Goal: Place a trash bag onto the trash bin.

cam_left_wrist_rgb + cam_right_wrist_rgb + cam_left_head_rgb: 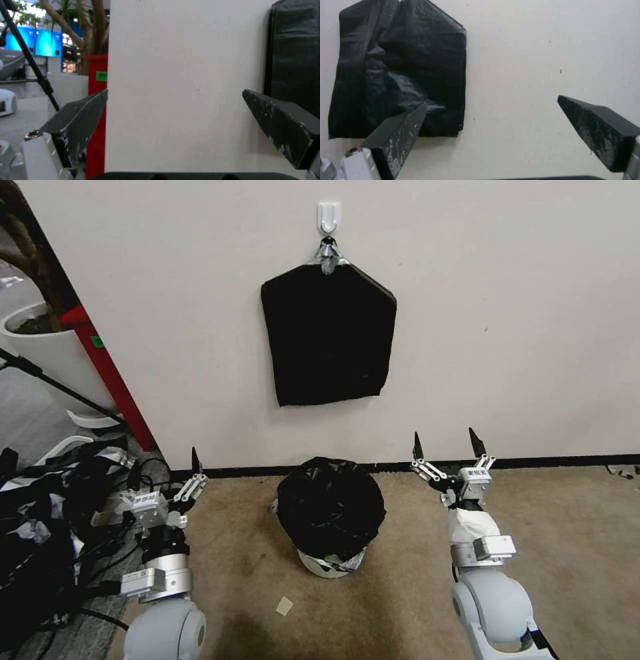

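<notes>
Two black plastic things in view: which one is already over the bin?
The crinkled trash bag on the floor, draped over the trash bin. The flat five-sided pack of bags hangs from a wall hook above it.

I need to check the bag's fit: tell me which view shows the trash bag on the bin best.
The head view: the trash bag drapes over the trash bin, covering its mouth, with the bin's white base showing below. Both wrist views face the wall and the hanging pack of black bags instead.
</notes>
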